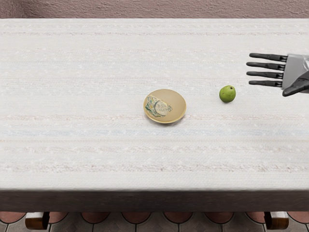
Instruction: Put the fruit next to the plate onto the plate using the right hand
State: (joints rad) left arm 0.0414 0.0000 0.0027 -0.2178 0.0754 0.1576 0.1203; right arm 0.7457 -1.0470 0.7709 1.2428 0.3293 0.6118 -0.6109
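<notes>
A small green round fruit (227, 94) lies on the white tabletop, to the right of a tan plate (177, 103) with a green and white pattern on its left side. My right hand (264, 72) comes in from the right edge, fingers stretched out straight toward the left and thumb below them. It is open and holds nothing. Its fingertips are a short way right of and above the fruit, not touching it. The left arm is out of view.
The table (96, 145) is long and covered in pale cloth, with its front edge near the bottom of the view. Table legs and a patterned floor show under that edge.
</notes>
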